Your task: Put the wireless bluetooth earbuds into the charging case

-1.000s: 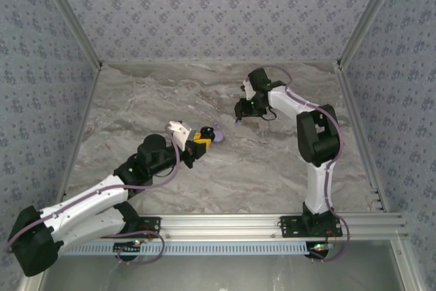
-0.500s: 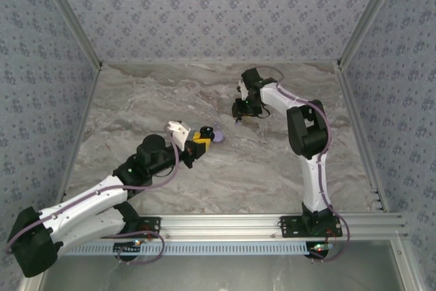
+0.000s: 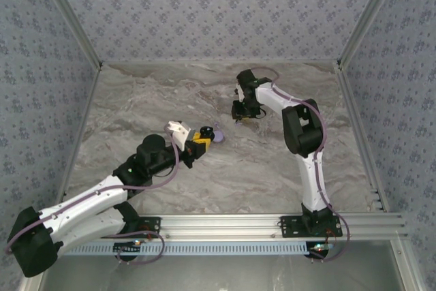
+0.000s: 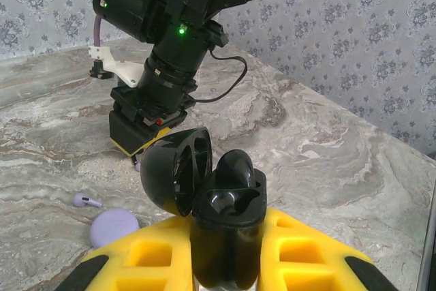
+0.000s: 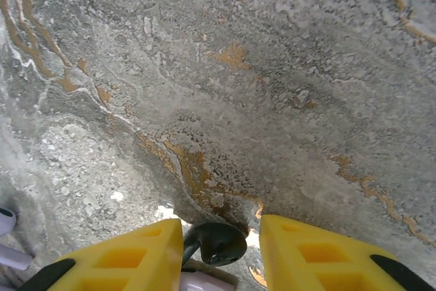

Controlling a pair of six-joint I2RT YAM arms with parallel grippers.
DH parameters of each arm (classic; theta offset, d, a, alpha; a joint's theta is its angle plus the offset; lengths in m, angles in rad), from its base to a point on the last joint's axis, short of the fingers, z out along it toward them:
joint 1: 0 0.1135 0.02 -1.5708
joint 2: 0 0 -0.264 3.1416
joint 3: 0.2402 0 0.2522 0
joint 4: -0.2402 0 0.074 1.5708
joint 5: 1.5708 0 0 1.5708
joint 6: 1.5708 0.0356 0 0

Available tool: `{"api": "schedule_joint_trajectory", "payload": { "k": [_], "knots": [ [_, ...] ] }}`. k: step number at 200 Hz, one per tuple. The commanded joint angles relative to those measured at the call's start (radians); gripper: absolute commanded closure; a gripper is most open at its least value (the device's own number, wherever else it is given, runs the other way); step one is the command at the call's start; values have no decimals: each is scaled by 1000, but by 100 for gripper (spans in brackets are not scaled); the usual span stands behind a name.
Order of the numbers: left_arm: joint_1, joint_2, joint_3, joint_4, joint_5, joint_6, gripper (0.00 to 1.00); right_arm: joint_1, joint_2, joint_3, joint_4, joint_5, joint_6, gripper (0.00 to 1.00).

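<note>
Left arm (image 3: 102,195) unmoved, right elbow (image 3: 300,127) swung inward since a second ago. Left tool (image 3: 199,138) pinches the open case (image 4: 228,199). Right tool (image 5: 221,226) stands spread around an earbud (image 5: 216,243) on the bench (image 5: 272,66). It is probably tiny, light and slick; grip its rounded body.

- A robotics lab test cell, not a lived-in room: a small booth closed in on three sides.
- Its walls (image 3: 204,11) are flat panels of grey-blue floral paper, joined by bare metal corner posts (image 3: 71,22).
- The tabletop (image 3: 136,107) has a printed grey marble pattern.
- An aluminium rail (image 3: 225,221) runs along the near edge, with the left arm (image 3: 88,206) and the right arm (image 3: 310,168) bolted to it.
- Exposed cables (image 3: 160,178) run along the arms, and a green status light (image 4: 182,30) glows.
- Both arms end in yellow foam pads: the left pincer (image 4: 228,250) and the right pincer (image 5: 221,236).
</note>
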Motion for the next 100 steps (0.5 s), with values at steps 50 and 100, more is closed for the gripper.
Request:
{"api": "schedule_joint_trajectory", "payload": {
  "k": [50, 100],
  "knots": [
    [-6, -19, -7, 26, -5, -16, 84, -1, 40, 22, -92, 72, 18, 72],
    [-5, -16, -12, 29, -8, -18, 84, -33, -12, -34, -81, 103, 18, 74]
  ]
}}
